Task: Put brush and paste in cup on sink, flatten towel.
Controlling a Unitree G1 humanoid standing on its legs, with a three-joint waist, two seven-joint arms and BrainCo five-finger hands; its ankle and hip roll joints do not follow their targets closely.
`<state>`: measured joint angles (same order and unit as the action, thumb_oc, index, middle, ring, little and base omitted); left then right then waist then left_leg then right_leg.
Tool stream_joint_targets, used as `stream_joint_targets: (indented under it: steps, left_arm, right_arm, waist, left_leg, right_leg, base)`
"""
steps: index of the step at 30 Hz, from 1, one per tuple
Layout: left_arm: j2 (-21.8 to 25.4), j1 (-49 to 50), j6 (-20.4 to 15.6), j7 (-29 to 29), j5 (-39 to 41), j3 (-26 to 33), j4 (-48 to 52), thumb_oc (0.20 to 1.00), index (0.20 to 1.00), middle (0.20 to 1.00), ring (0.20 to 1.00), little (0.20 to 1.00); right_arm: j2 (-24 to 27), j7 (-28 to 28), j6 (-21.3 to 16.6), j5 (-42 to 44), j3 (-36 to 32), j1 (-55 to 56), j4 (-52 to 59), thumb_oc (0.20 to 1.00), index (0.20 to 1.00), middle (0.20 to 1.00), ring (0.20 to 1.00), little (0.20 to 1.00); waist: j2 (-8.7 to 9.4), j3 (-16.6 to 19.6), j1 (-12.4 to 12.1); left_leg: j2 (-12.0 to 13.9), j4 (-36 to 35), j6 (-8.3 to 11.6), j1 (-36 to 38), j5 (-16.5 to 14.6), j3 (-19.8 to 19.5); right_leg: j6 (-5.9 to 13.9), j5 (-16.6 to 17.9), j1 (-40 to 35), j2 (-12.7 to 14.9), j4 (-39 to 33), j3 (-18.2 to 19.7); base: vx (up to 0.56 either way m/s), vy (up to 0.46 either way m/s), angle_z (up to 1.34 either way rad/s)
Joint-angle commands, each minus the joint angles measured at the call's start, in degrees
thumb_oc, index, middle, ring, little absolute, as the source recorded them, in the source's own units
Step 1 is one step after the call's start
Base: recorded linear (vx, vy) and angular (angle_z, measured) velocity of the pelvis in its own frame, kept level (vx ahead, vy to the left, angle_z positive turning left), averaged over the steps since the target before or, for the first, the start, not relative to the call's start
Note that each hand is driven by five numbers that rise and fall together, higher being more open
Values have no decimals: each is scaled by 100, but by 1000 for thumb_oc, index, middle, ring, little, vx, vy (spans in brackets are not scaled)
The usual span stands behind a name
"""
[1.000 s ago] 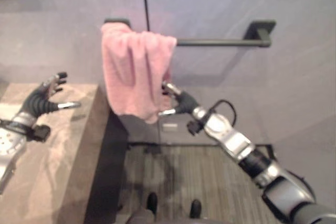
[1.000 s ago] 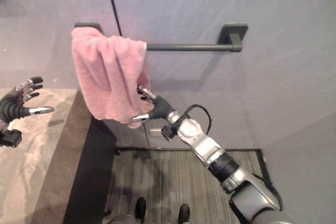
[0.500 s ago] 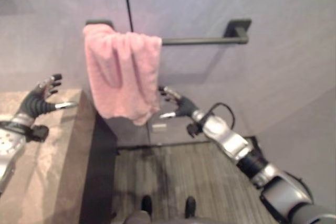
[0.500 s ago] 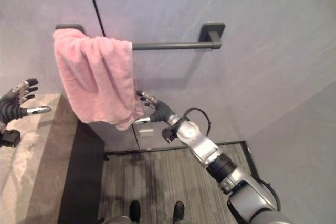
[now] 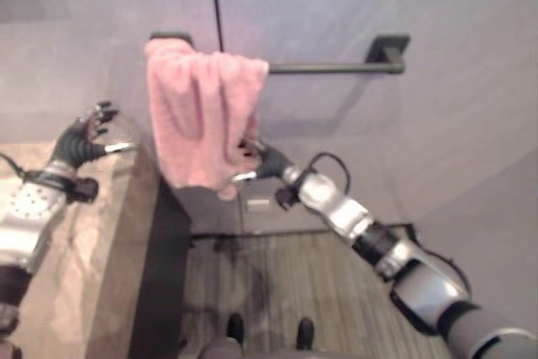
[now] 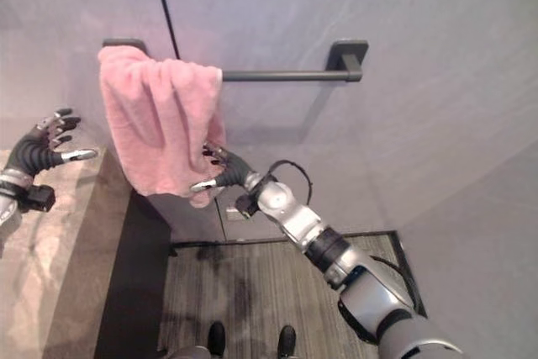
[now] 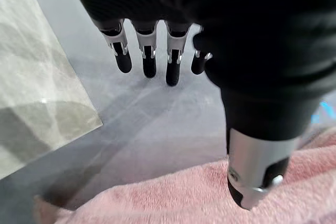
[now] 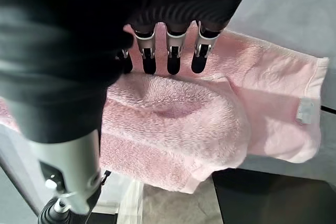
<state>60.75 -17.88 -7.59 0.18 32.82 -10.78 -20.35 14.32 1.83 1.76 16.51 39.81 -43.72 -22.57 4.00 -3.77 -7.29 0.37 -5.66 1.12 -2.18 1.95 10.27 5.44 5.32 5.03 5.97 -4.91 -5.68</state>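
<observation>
A pink towel [image 5: 200,115] hangs bunched over the left end of a black wall rail [image 5: 328,65]. My right hand [image 5: 259,161] is at the towel's lower right edge, fingers straight and thumb apart, open; the right wrist view has its fingers [image 8: 170,56] just off the folded pink towel [image 8: 178,114]. My left hand [image 5: 84,139] is raised above the stone countertop [image 5: 84,241], to the left of the towel, fingers spread and open. In the left wrist view the towel [image 7: 173,198] lies below its thumb.
The beige stone countertop [image 6: 50,258] has a dark side panel [image 5: 164,283] dropping to a grey ribbed floor [image 5: 286,283]. The grey wall [image 5: 403,140] is close behind the rail. A small white plate [image 5: 259,203] sits low on the wall.
My right hand has moved left, from just beside the towel to its lower right edge. My left hand has come nearer the towel. The camera has shifted.
</observation>
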Motion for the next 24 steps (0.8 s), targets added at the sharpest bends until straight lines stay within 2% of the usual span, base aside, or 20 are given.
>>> stream_joint_targets:
  steps: [1,8,9,12,14,15,16,17,18,24]
  left_arm:
    - [-82,-818,-205,28,89,-223,-198,1000,1000,1000,1000,1000]
    - [-440,-1204,-146,-44,208,-596,-407,1000,1000,1000,1000,1000]
    - [-445,-1229,-132,-83,222,-651,-395,1000,1000,1000,1000,1000]
    - [-479,-1286,-120,-136,217,-765,-392,1000,1000,1000,1000,1000]
    - [-521,-1351,-98,-155,160,-853,-452,1000,1000,1000,1000,1000]
    - [-556,-1413,-92,-151,128,-896,-522,1000,1000,1000,1000,1000]
    - [-636,-1552,-86,-136,93,-985,-635,1000,1000,1000,1000,1000]
    - [-637,-1555,-87,-136,93,-988,-637,1000,1000,1000,1000,1000]
    - [-769,-1672,-79,-102,71,-1053,-798,1000,1000,1000,1000,1000]
    - [-940,-1934,-89,-40,36,-1177,-929,1000,1000,1000,1000,1000]
  right_arm:
    - [-149,-140,-259,310,-17,-476,-77,1000,1000,1000,1000,1000]
    - [-166,-127,-278,332,17,-389,121,1000,1000,1000,1000,1000]
    - [-157,-113,-276,329,29,-356,145,944,944,944,944,944]
    - [-146,-79,-273,322,51,-277,180,881,881,881,881,881]
    - [-154,-61,-281,336,62,-210,202,799,799,799,799,799]
    - [-146,-55,-282,352,67,-180,232,633,633,633,633,633]
    - [-138,-47,-290,388,64,-129,272,561,561,561,561,561]
    - [-137,-47,-290,388,63,-129,273,539,539,539,539,539]
    - [-164,-54,-310,424,52,-89,262,200,200,200,200,200]
    - [-155,-51,-327,488,47,22,379,200,200,200,200,200]
  waist:
    - [-108,104,65]
    - [-109,93,166]
    - [-111,96,182]
    - [-122,114,210]
    - [-130,124,237]
    - [-137,130,252]
    - [-152,138,283]
    - [-152,137,281]
    - [-162,148,305]
    - [-192,138,340]
  left_leg:
    - [-314,241,-526,-20,-662,-339]
    - [-299,196,-506,-60,-619,-308]
    - [-298,185,-504,-49,-619,-304]
    - [-301,164,-501,-18,-618,-300]
    - [-294,155,-497,1,-619,-297]
    - [-292,142,-496,14,-616,-293]
    - [-287,127,-490,17,-605,-293]
    - [-287,127,-490,18,-605,-293]
    - [-290,111,-487,20,-594,-294]
    - [-303,102,-483,-13,-572,-304]
  right_leg:
    - [516,232,-73,327,-9,-439]
    - [503,226,1,304,-9,-419]
    - [503,222,-2,304,-9,-414]
    - [506,211,-16,304,-9,-418]
    - [501,198,-31,306,-9,-419]
    - [499,190,-34,305,-9,-418]
    - [495,177,-29,307,-9,-422]
    - [495,177,-29,307,-9,-422]
    - [494,165,-21,308,-9,-418]
    - [493,164,16,325,-9,-421]
  base:
    - [0,0,0]
    - [0,0,0]
    - [0,0,0]
    - [0,0,0]
    - [0,0,0]
    - [0,0,0]
    - [0,0,0]
    - [0,0,0]
    - [0,0,0]
    - [0,0,0]
